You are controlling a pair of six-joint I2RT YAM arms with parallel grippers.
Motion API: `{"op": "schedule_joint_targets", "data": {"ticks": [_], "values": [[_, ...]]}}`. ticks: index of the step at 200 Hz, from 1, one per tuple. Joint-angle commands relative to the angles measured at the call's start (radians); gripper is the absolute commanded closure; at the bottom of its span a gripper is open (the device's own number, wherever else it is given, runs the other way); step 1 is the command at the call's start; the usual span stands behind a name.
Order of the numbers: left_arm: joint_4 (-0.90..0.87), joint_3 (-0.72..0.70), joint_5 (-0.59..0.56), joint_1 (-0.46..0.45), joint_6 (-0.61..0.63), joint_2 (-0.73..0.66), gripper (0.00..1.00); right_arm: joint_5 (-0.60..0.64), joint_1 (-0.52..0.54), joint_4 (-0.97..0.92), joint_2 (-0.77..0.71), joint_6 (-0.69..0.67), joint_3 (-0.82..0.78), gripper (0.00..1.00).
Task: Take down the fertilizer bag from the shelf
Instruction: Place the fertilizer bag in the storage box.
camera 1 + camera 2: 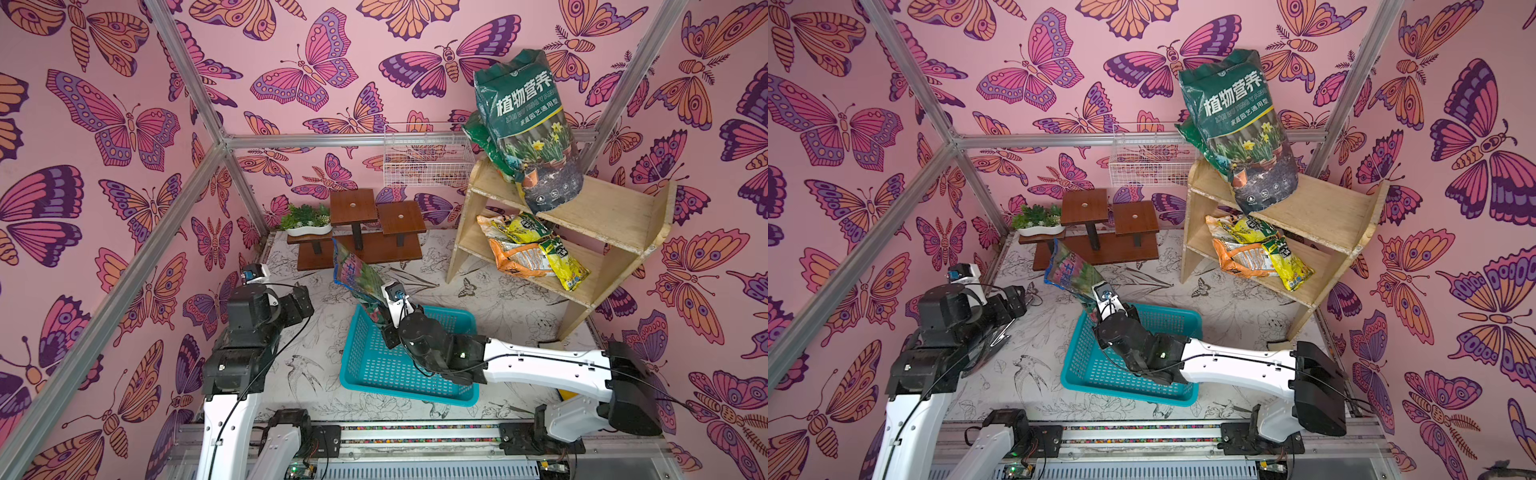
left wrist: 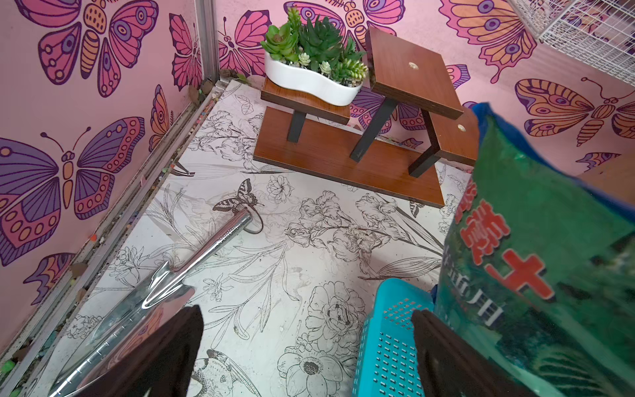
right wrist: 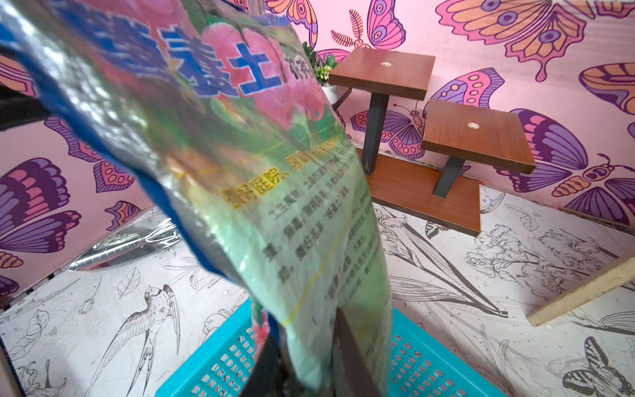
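Right gripper (image 1: 381,320) clamped on the lower end of the fertilizer bag (image 1: 357,278), which stands tilted over the far corner of the blue basket (image 1: 415,390) on the table (image 1: 498,303), well apart from the shelf (image 1: 602,208). A green bag (image 1: 528,124) leans on the shelf's top tier; yellow and orange bags (image 1: 528,253) lie on the lower tier. Left gripper (image 2: 307,330), jaws apart, hovers near a metal trowel (image 2: 178,271)

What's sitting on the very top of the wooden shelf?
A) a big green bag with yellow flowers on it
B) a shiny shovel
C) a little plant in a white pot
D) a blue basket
A: the big green bag with yellow flowers printed on it stands on the top board of the wooden shelf.
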Motion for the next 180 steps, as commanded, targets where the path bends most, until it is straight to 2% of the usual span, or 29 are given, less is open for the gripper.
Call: {"op": "schedule_joint_targets", "data": {"ticks": [1,80,115,149,169,180], "values": [[-0.002,-0.018,0.008,0.008,0.000,-0.004,0.00,0.062,0.009,0.230,0.021,0.020,-0.004,1.00],[-0.004,-0.016,0.008,0.010,0.000,-0.005,0.00,0.082,0.020,0.395,0.168,0.064,-0.095,1.00],[-0.003,-0.016,0.010,0.011,0.000,-0.005,0.00,0.193,0.075,0.443,0.209,0.011,-0.088,1.00],[-0.004,-0.019,0.012,0.011,0.000,-0.007,0.00,0.317,0.137,0.486,0.339,-0.073,-0.004,1.00],[-0.004,-0.020,0.013,0.011,0.000,-0.007,0.00,0.309,0.139,0.544,0.398,-0.073,0.004,1.00],[-0.003,-0.020,0.014,0.011,0.000,-0.006,0.00,0.291,0.138,0.562,0.421,-0.063,0.006,0.90]]}}
